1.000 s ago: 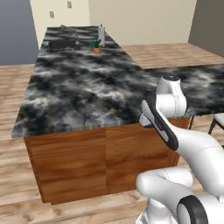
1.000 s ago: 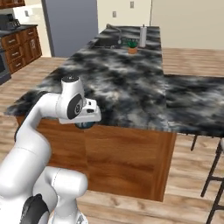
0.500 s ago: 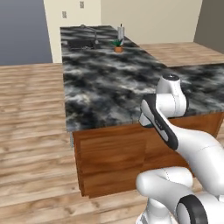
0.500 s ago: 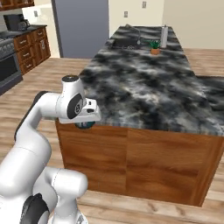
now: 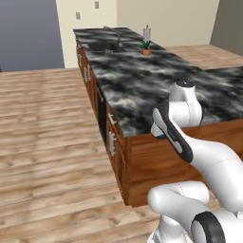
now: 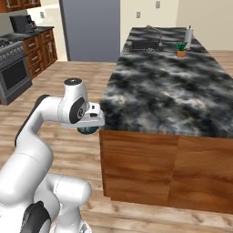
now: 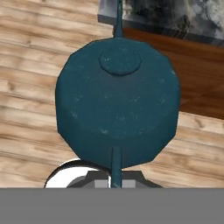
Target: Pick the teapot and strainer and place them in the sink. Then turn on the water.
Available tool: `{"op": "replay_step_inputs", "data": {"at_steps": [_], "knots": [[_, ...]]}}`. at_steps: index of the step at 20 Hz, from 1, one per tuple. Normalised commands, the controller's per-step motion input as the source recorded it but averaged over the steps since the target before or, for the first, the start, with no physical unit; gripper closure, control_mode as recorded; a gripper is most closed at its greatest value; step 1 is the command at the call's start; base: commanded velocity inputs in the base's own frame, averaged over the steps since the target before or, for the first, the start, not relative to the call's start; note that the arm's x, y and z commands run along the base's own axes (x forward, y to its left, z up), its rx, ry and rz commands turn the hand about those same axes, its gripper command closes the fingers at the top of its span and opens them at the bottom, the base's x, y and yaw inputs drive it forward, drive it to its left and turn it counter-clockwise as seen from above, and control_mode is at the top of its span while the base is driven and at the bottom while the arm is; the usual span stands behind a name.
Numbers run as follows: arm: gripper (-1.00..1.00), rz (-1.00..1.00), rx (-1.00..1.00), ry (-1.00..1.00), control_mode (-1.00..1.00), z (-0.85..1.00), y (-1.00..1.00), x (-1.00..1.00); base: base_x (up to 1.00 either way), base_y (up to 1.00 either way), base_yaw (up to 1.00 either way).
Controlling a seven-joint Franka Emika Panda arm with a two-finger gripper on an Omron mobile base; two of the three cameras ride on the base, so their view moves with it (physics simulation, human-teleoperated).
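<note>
My gripper [image 6: 88,126] is shut on the small teal-blue teapot [image 7: 118,100], which hangs under the hand off the near corner of the dark marbled island [image 6: 164,91], above the wood floor. A sliver of the teapot [image 5: 161,136] peeks from under the wrist in the left base view. The black sink [image 6: 145,45] with its grey faucet [image 6: 155,32] lies at the far end of the island, well away from the hand. From the other side, the sink [image 5: 102,47] appears at the island's far left. The strainer and the water are out of view.
A potted green plant [image 6: 181,49] and a roll of paper towels stand to the right of the sink. A stove and wooden cabinets [image 6: 16,68] line the left wall beside a tall grey panel [image 6: 91,27]. Open wood floor [image 5: 47,133] runs along the island's left side.
The whole scene has shifted in both base views, so the base has driven and turned along the island. The arm keeps its pose with the teapot still held.
</note>
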Motion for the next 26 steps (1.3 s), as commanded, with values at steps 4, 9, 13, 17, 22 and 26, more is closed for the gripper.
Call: {"op": "replay_step_inputs", "data": {"at_steps": [4,9,13,17,22,26], "knots": [[1.0,0.0,0.0,0.0,1.0,0.0,0.0,0.0,0.04,1.0,-0.14],[1.0,0.0,0.0,0.0,1.0,0.0,0.0,0.0,0.33,1.0,-0.18],[1.0,0.0,0.0,0.0,1.0,0.0,0.0,0.0,0.63,1.0,-0.23],[1.0,0.0,0.0,0.0,1.0,0.0,0.0,0.0,0.67,0.99,-0.25],[1.0,0.0,0.0,0.0,1.0,0.0,0.0,0.0,0.58,0.91,-0.25],[1.0,0.0,0.0,0.0,1.0,0.0,0.0,0.0,0.53,0.92,-0.27]]}}
